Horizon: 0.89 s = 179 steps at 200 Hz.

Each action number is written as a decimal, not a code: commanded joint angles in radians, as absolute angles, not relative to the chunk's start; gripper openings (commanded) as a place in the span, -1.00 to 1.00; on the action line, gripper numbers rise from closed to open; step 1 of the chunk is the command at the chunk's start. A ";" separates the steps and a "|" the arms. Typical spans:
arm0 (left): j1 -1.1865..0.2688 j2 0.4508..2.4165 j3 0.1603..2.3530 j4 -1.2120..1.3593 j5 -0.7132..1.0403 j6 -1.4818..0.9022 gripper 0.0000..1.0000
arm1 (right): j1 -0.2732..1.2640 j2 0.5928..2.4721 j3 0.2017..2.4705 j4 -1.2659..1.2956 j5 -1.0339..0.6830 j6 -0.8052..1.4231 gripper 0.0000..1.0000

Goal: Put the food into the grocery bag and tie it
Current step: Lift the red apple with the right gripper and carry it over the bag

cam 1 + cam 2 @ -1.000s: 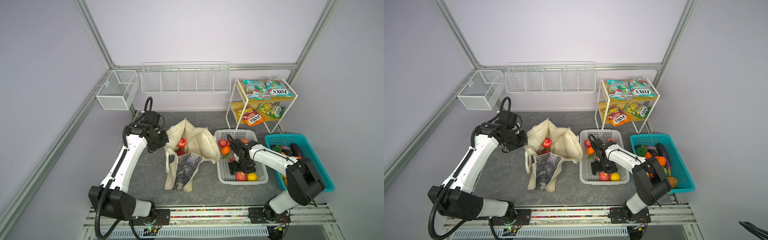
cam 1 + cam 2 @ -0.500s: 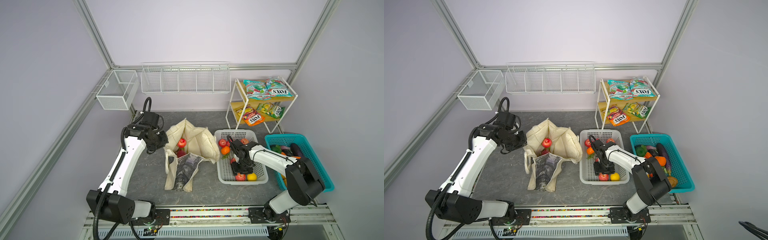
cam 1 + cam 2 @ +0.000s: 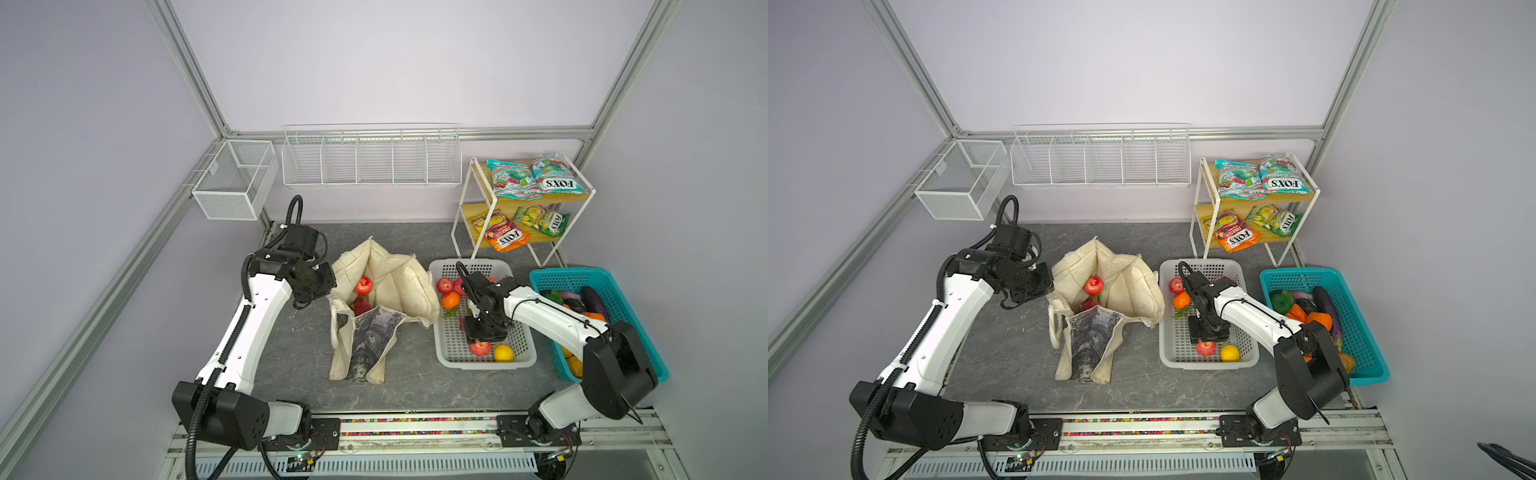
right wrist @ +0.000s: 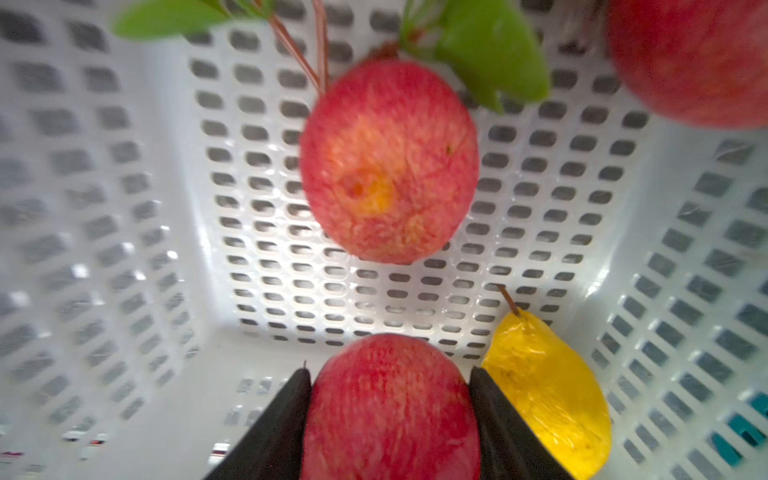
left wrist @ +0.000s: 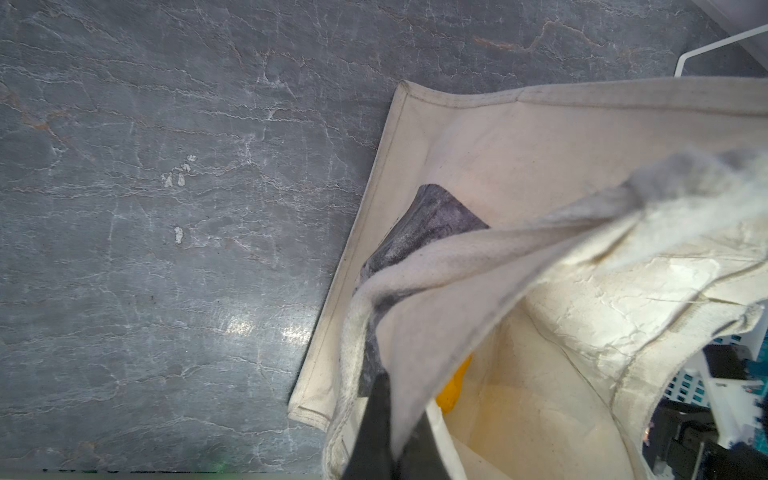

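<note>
The cream grocery bag (image 3: 401, 286) (image 3: 1125, 286) stands open mid-table with its printed panel folded forward. A red apple (image 3: 364, 286) (image 3: 1093, 286) lies inside it. My left gripper (image 3: 329, 292) (image 5: 395, 419) is shut on the bag's rim cloth at its left side. In the white basket (image 3: 486, 366) (image 4: 291, 270), my right gripper (image 3: 481, 341) (image 4: 390, 411) is shut on a red apple (image 3: 480, 349) (image 3: 1205, 348) (image 4: 390, 415), one finger on each side. A yellow fruit (image 3: 503, 353) (image 4: 548, 395) lies right beside it. Another apple (image 4: 388, 162) lies farther along the basket floor.
A teal basket (image 3: 648, 365) of eggplants and orange vegetables stands right of the white one, under my right arm. FOX'S packets (image 3: 536, 176) fill a wire shelf rack at the back right. An orange fruit (image 3: 451, 300) and an apple lie at the white basket's far end.
My right gripper has narrowed from wide open onto the red apple at the near end of the white basket. The left gripper keeps its hold on the bag's rim.
</note>
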State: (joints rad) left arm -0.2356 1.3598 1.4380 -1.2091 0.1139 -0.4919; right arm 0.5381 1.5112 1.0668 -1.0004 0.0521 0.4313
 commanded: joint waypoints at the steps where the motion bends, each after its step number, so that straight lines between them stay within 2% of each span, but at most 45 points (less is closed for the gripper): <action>1: -0.232 1.364 1.436 -1.229 0.122 -0.477 -1.00 | 0.533 1.453 1.153 -1.073 0.070 0.448 0.09; 94: -0.232 1.377 1.447 -1.235 0.126 -0.471 -1.00 | 0.531 1.344 1.494 -1.136 0.050 0.464 0.02; 142: -0.232 1.368 1.448 -1.241 0.124 -0.470 -1.00 | 0.531 1.354 1.609 -1.076 -0.052 0.518 0.02; 179: -0.232 1.363 1.442 -1.242 0.126 -0.470 -1.00 | 0.536 1.377 1.614 -0.922 -0.164 0.585 -0.02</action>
